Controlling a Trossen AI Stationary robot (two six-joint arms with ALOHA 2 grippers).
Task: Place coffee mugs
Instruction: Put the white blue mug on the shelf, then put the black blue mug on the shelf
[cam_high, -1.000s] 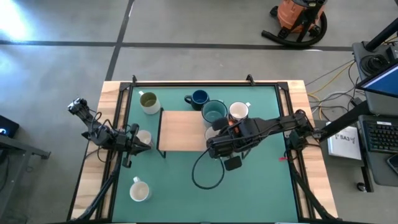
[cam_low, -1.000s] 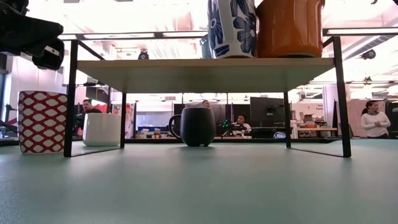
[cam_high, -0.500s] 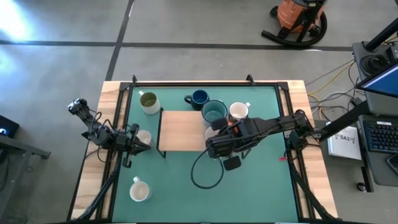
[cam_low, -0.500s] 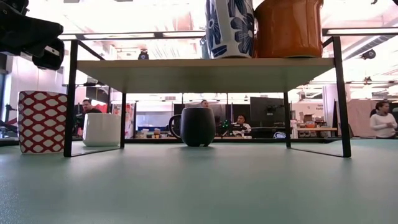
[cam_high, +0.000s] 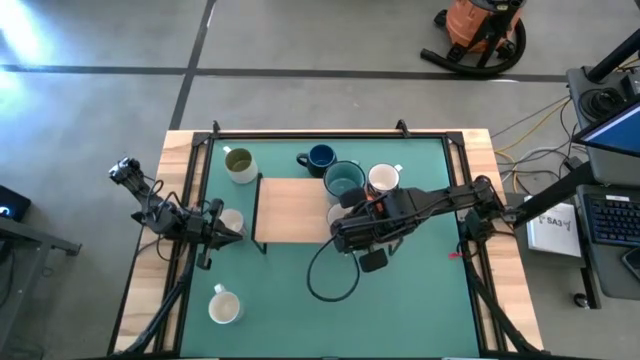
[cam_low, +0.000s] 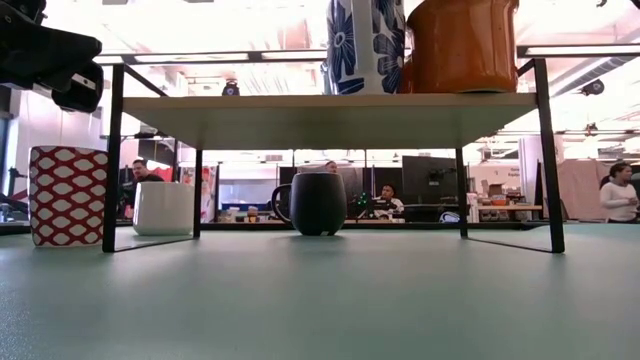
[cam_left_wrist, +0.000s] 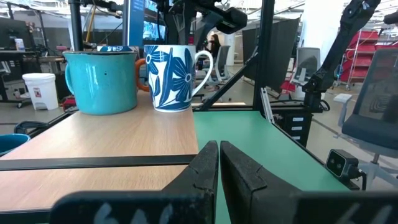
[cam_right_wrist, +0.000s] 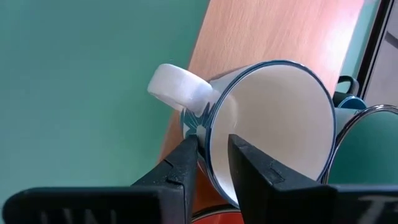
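A green mat (cam_high: 400, 300) covers the counter (cam_high: 175, 150), whose wooden edge shows around it, and a black cable (cam_high: 318, 283) loops above the mat. An orange vacuum (cam_high: 480, 25) with a black hose stands on the grey floor (cam_high: 100, 40) beyond the counter, while a keyboard (cam_high: 612, 218) and a white paper (cam_high: 553, 232) lie off to the right. Level across the counter, seated people (cam_low: 137, 172) and monitors (cam_low: 430, 180) show in the room behind, and a white bin (cam_left_wrist: 38, 90) stands there too.

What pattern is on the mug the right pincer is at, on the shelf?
Big blue flowers on white, on the patterned mug; the left wrist view shows it best.
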